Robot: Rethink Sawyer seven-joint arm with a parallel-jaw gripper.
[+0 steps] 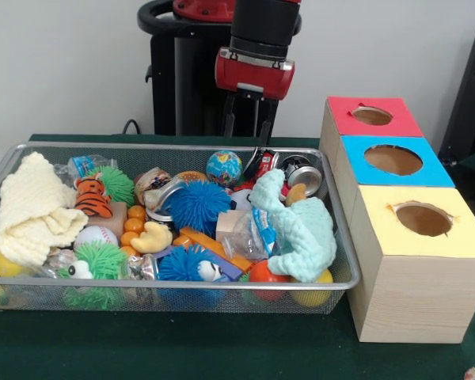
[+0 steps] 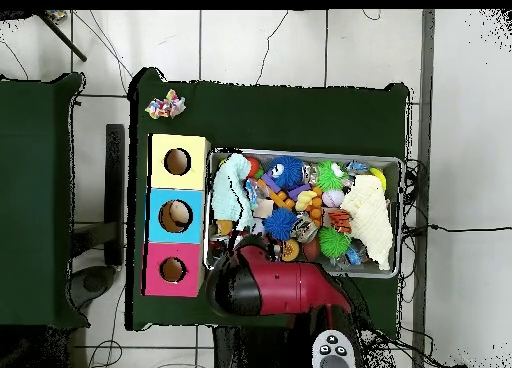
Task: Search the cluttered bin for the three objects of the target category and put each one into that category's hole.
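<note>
Front view shows the gripper (image 1: 243,117) hanging above the bin's (image 1: 342,237) far rim, fingers fully open and holding nothing. Below it, the mint-green cloth (image 1: 301,229) lies at the bin's box-side end; the pale-yellow cloth (image 1: 33,210) lies at the opposite end. Beside the bin, the blue-topped box's hole (image 1: 393,160) is open, and overhead a small printed cloth (image 2: 165,106) lies on the table beyond the yellow-topped box (image 2: 178,162).
</note>
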